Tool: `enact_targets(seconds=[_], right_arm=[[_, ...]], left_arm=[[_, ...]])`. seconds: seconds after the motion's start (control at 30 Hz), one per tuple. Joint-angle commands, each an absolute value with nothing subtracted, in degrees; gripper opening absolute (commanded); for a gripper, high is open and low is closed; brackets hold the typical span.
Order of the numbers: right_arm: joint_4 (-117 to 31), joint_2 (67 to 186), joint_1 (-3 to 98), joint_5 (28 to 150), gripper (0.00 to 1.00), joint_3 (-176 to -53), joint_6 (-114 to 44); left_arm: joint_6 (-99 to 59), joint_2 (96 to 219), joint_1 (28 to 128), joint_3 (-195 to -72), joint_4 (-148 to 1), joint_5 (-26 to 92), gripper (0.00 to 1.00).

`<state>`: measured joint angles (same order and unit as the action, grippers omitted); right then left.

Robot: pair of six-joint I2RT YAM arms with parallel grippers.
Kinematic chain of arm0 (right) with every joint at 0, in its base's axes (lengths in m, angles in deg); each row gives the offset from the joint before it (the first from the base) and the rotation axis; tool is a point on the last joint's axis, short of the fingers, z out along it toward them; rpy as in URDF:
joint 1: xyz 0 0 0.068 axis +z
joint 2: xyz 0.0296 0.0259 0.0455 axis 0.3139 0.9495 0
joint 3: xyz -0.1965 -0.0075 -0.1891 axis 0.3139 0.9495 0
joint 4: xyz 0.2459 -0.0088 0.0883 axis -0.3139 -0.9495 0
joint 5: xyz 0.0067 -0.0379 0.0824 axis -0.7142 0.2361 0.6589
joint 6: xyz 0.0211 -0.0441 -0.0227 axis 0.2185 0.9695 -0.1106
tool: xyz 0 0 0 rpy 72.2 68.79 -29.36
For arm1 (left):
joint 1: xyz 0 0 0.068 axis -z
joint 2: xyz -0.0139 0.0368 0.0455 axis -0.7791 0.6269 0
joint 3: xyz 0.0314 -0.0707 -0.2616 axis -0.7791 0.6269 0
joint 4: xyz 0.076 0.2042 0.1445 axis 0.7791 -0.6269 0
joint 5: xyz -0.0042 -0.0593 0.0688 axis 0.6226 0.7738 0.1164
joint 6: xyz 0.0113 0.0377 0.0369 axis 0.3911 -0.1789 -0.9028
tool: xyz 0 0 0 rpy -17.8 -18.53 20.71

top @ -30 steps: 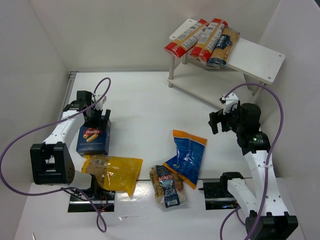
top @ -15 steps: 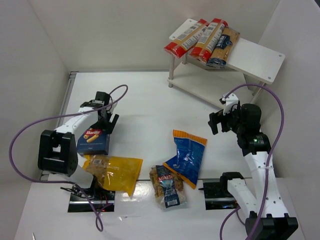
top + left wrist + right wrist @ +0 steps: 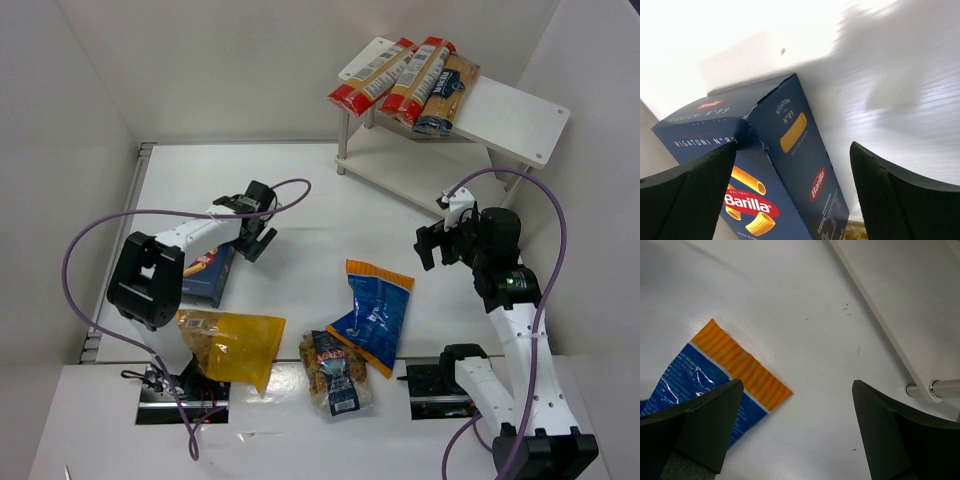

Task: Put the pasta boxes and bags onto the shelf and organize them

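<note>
- The table [image 3: 300, 195] has its left edge close under the left wall; the pasta box [image 3: 208, 276] sits near that edge, partly hidden by the left arm, its near end just beside the yellow bag [image 3: 232, 345]
- The box is dark blue, with a red oval logo and yellow rigatoni printed on it
- The left gripper [image 3: 258, 238] hovers just right of the box, fingers spread wide, holding nothing
- Open tabletop runs from there to the shelf [image 3: 510, 115]
- The clear bag [image 3: 335, 372] and the blue bag [image 3: 375, 312] lie mid-table, touching
- The right gripper [image 3: 432, 248] hangs between the blue bag and the shelf, fingers wide apart and empty
- Spaghetti packs [image 3: 400, 78] cover the left end of the shelf's upper board
</note>
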<state>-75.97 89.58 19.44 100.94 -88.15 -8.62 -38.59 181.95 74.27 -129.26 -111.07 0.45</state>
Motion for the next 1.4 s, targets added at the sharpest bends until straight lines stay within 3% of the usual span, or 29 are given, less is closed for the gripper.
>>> enact_targets(seconds=[0.0,0.13,0.33,0.53,0.77,0.9,1.13,1.37], right_arm=[[-74.05,89.34,19.96,100.79,0.98,-87.80,-8.07],[-73.52,89.96,19.96,100.18,0.98,-87.80,-8.07],[-73.52,89.96,20.57,99.66,0.98,-87.80,-8.07],[-73.52,89.44,20.58,99.65,0.98,-87.80,-8.07],[-73.52,88.90,20.58,99.65,0.98,-87.80,-8.07],[-73.52,88.38,20.58,99.65,0.98,-87.80,-8.07],[-73.52,88.38,20.58,99.65,0.98,-87.27,-8.07],[-73.52,88.38,20.58,99.65,0.98,-87.27,-8.07]], left_arm=[[-39.05,185.38,76.40,-131.23,-107.40,12.94,0.98],[-37.47,179.62,75.62,-131.33,-106.79,11.01,0.98],[-36.85,163.27,61.48,-128.78,-107.83,22.42,0.99],[-41.85,157.62,47.87,-124.66,-110.65,30.42,0.99],[-51.97,164.81,37.56,-123.33,-114.17,44.48,0.99],[-54.34,168.67,34.84,-123.33,-114.17,46.69,0.99],[-57.06,175.89,34.30,-125.26,-119.00,53.19,0.99],[-57.08,181.61,40.71,-129.30,-121.38,55.57,0.99]])
